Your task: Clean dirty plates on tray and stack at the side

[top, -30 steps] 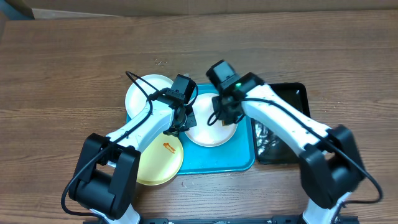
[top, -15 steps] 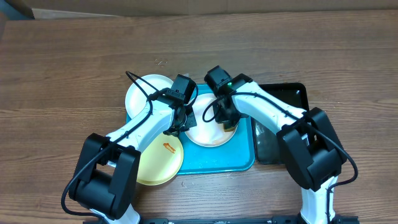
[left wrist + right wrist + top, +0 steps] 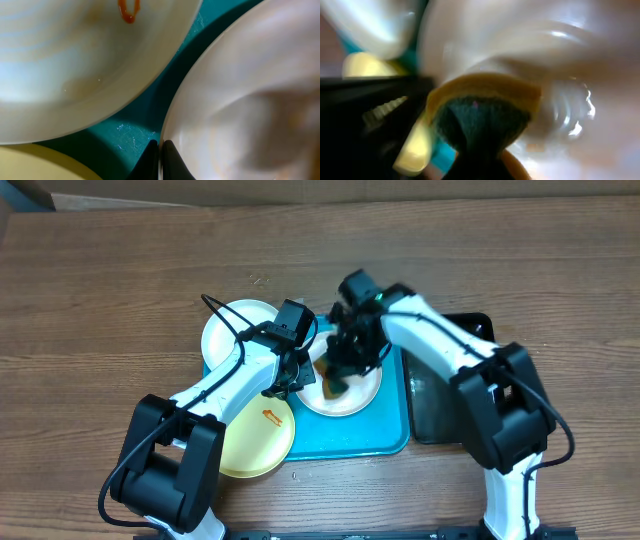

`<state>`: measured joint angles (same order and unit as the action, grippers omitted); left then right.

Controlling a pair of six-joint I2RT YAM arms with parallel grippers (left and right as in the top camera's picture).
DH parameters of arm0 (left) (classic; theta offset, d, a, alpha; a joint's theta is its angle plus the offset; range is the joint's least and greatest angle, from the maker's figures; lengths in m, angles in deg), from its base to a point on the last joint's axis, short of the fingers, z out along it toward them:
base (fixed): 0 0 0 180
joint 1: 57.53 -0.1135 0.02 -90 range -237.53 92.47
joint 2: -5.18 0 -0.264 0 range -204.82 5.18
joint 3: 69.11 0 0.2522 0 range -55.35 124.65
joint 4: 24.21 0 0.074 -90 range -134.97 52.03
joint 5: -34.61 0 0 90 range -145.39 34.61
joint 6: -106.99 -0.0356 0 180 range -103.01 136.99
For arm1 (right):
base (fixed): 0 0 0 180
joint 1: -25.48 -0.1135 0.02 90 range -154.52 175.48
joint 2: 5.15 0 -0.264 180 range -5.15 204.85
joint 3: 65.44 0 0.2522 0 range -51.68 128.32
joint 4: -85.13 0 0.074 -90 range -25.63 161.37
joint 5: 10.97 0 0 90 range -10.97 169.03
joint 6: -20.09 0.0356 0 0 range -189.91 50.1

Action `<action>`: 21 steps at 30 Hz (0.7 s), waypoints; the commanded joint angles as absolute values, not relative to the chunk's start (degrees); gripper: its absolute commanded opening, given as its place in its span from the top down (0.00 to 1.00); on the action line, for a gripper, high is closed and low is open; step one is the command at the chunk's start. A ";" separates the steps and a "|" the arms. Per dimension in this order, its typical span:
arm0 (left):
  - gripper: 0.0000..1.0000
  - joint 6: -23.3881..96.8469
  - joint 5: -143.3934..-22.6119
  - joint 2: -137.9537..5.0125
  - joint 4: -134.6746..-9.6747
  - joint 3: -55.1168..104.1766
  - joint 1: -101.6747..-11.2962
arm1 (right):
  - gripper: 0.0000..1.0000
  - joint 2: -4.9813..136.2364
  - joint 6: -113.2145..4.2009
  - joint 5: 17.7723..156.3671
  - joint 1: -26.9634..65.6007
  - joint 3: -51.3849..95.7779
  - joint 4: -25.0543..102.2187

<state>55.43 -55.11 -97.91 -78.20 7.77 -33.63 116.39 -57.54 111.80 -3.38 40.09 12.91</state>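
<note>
Right tool (image 3: 342, 366), clamped on a yellow-green sponge (image 3: 482, 117), has shifted toward the left tool (image 3: 160, 156), which pinches the rim of the round white plate (image 3: 352, 398).

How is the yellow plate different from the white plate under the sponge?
The yellow plate has an orange smear and no gripper on it; the white plate has the left gripper pinching its rim and the right gripper holding a sponge on it. The yellow plate sticks out over the tray edge; the white plate sits inside. Both are round and similar in size.
</note>
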 commanded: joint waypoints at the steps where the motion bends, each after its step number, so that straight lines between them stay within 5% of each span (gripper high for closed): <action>1: 0.95 54.23 -54.98 -96.71 -78.17 8.57 -33.61 | 0.96 114.16 -64.76 120.22 3.20 50.84 6.14; 11: 0.95 54.20 -54.96 -96.71 -78.07 8.57 -33.61 | 0.96 109.40 -68.43 98.69 15.72 56.65 -16.01; 21: 0.94 53.15 -54.85 -96.71 -77.93 8.57 -33.50 | 0.96 109.40 -55.69 76.20 18.76 45.20 -13.91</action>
<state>54.84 -55.11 -97.91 -78.00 7.77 -33.63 111.06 -59.93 84.85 19.02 48.33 -14.91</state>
